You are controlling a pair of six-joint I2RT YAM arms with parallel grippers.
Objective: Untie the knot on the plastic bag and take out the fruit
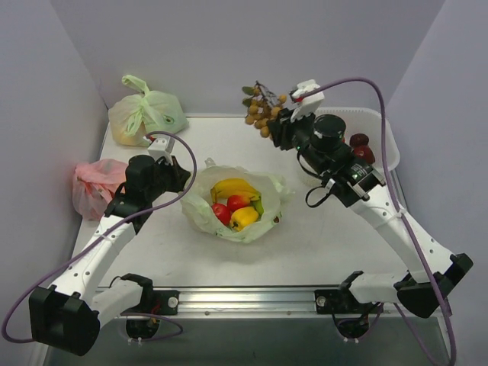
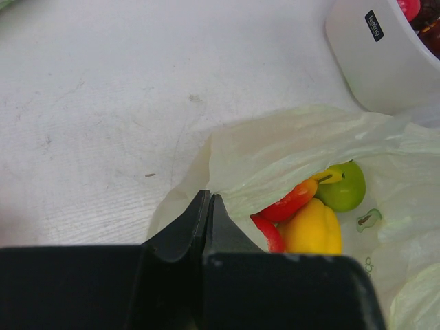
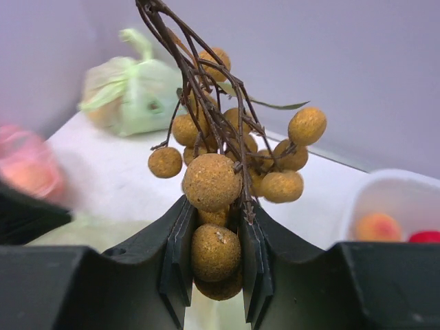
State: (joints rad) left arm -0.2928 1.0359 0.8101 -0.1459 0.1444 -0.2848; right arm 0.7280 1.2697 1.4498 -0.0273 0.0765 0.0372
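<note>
Gripping a tan berry cluster (image 3: 227, 172) in the right gripper (image 3: 214, 256), high above the back of the table (image 1: 328, 236) and clear of its surface. Pinches the lowest berries between the two fingers (image 3: 177, 254), which are parted only by the width of those berries, with dark twigs and the other berries fanning upward past the tips. Hangs, in the top view, near the back wall, just left of the white tub (image 1: 385, 126) and well apart from the plastic bag (image 1: 200, 212).

Spread open-mouthed at the middle of the table: the pale-green plastic bag, crumpled low with its film flared outward. Inside it, yellow bananas (image 1: 232, 187) on the far side, a red fruit (image 1: 238, 202) at the centre, a yellow bell-like fruit (image 1: 244, 219) nearest the arms, and a green apple (image 1: 259, 206) tucked to the right.

Nipping the bag's left rim with the left gripper (image 2: 208, 206), its tips pressed tight together on a fold of the thin film, well above the table.

Elsewhere: two dark maroon fruits (image 1: 360, 146) in the tub, another green bag (image 1: 145, 114) knotted in the far left corner, and a pink-red bag (image 1: 95, 187) against the left wall.
</note>
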